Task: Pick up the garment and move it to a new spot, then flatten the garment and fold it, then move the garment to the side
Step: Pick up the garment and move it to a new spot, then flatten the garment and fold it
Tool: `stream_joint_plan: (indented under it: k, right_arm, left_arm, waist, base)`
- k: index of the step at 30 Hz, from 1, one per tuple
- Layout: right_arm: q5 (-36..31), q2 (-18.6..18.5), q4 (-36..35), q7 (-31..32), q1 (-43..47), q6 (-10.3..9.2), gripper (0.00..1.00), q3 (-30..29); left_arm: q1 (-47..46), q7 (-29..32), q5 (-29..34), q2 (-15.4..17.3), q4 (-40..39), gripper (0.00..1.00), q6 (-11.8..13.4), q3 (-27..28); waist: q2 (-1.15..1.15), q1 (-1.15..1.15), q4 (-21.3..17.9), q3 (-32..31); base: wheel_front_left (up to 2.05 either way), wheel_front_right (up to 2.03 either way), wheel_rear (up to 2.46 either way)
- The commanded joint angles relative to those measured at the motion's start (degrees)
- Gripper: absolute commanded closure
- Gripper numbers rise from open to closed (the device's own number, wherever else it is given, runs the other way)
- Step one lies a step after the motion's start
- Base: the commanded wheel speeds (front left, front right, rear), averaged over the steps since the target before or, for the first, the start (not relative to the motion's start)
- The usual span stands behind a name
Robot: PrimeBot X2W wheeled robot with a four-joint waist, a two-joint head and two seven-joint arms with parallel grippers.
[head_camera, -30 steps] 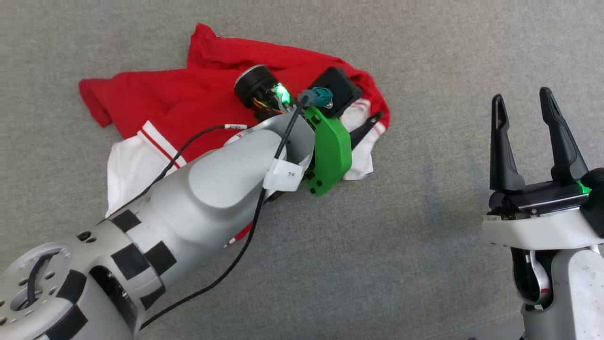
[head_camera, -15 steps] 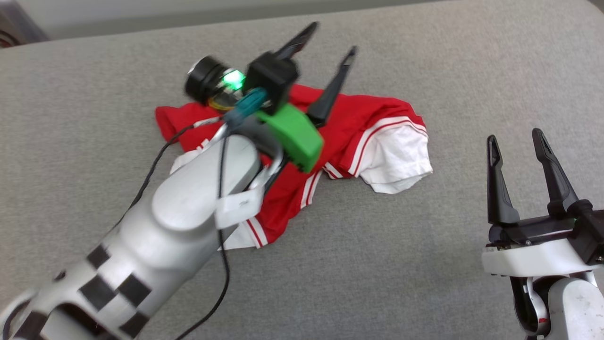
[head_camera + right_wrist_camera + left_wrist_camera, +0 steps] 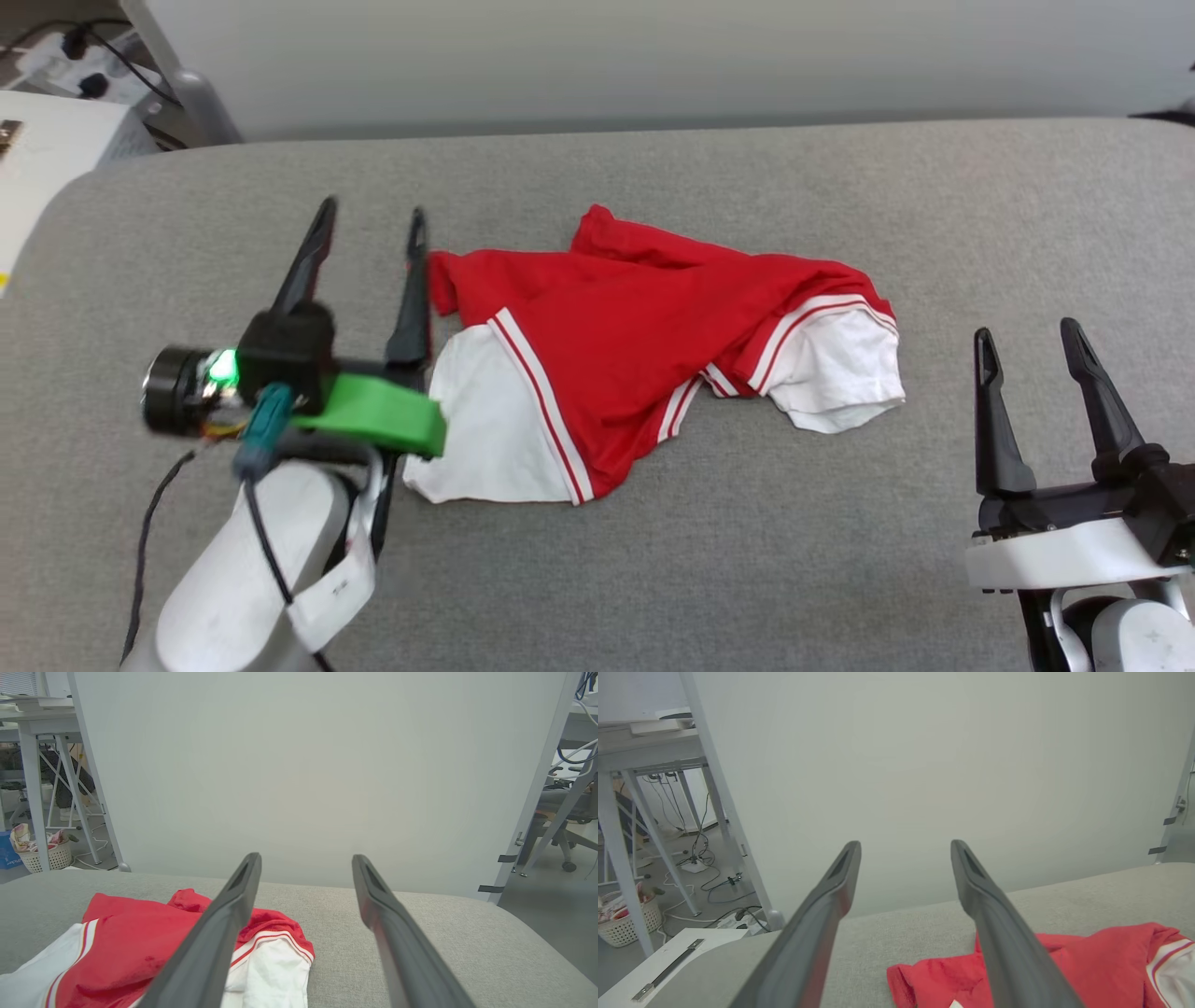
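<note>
While the left gripper (image 3: 372,210) and right gripper (image 3: 1025,331) gape empty, the soft, limp garment (image 3: 644,345) likely suits a sleeve-hem pinch.

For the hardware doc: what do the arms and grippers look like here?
Both grippers, left gripper and right gripper, have two long dark tapered fingers on a black base. The left wrist carries a green plastic bracket, a teal connector feeding a black cable with a white tag, and a lit green light. The left forearm is pale grey-white.
</note>
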Motion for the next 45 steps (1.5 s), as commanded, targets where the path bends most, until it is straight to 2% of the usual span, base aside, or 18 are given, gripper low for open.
stream_joint_plan:
  k: [1, 7, 12, 19, 34, 45]
  right_arm:
    - [-0.52, 0.05, 0.39, -0.52, 0.83, -0.04, 0.00, 0.10]
    - [-0.24, 0.05, 1.66, -0.52, 2.16, -0.04, 0.00, 0.32]
    - [0.15, 0.05, 2.62, -0.52, 3.41, -0.04, 0.00, 0.33]
    - [1.80, 0.05, 3.96, -0.52, 5.34, -0.04, 0.00, 1.00]
    - [3.73, 0.05, 7.02, -0.52, 9.85, -0.04, 0.00, 1.90]
    - [3.64, 0.05, 7.61, -0.52, 9.98, -0.04, 0.00, 1.83]
  left_arm:
    - [3.09, -0.32, 1.13, 0.26, -0.85, 0.00, 0.58, 2.01]
    - [13.24, -0.32, 4.40, -0.94, -2.93, 0.00, 0.08, 8.13]
    - [19.12, -0.32, 6.70, -3.82, -4.45, 0.00, -1.17, 12.06]
    - [25.30, -0.32, 9.74, -7.70, -4.44, 0.00, -5.05, 16.15]
    - [30.51, -0.32, 14.27, -13.79, -2.96, 0.00, -12.88, 22.59]
    - [31.41, -0.32, 16.89, -16.11, -1.51, 0.00, -15.82, 25.92]
  waist:
    - [0.00, 0.00, 1.68, -2.01]
    - [0.00, 0.00, 2.13, -3.78]
    - [0.00, 0.00, 2.28, -5.24]
    - [0.00, 0.00, 2.14, -7.01]
    - [0.00, 0.00, 2.72, -9.19]
    - [0.00, 0.00, 2.87, -9.48]
  base:
    - [0.00, 0.00, 0.00]
    - [0.00, 0.00, 0.00]
    - [0.00, 0.00, 0.00]
    - [0.00, 0.00, 0.00]
    - [0.00, 0.00, 0.00]
    - [0.00, 0.00, 0.00]
